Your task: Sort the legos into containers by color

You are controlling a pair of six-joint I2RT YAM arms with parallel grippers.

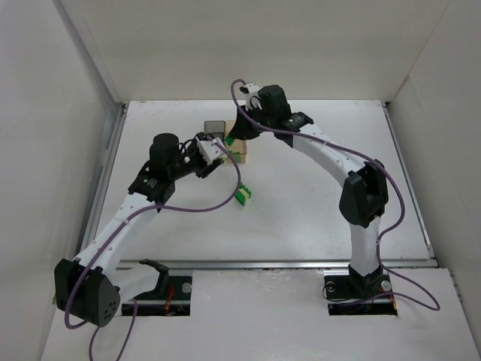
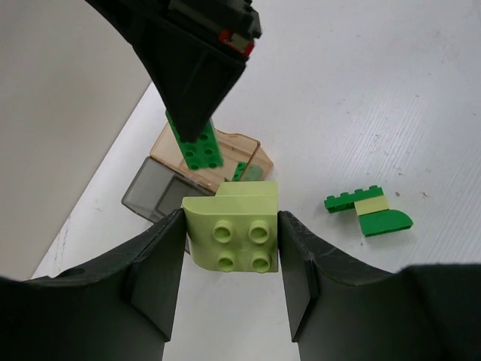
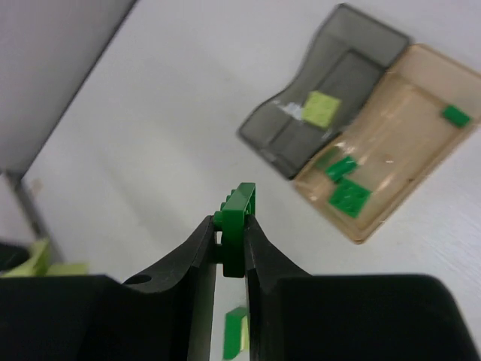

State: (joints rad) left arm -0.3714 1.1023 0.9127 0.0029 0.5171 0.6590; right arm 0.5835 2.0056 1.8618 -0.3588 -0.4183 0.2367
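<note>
My left gripper (image 2: 231, 256) is shut on a pale yellow-green brick (image 2: 233, 237), held above the table just short of the bins; in the top view it (image 1: 218, 154) is beside them. My right gripper (image 3: 231, 248) is shut on a dark green brick (image 3: 237, 226), held on edge above the bins (image 1: 234, 138). The smoky grey bin (image 3: 353, 68) holds one pale brick (image 3: 321, 109). The tan bin (image 3: 409, 105) holds several dark green bricks (image 3: 348, 197). A small cluster of dark green and pale bricks (image 1: 243, 195) lies on the table in front of the bins.
The two bins stand side by side at the back middle of the white table (image 1: 316, 210). White walls enclose the table on the left, back and right. The right arm (image 1: 331, 154) arches over the table's right half.
</note>
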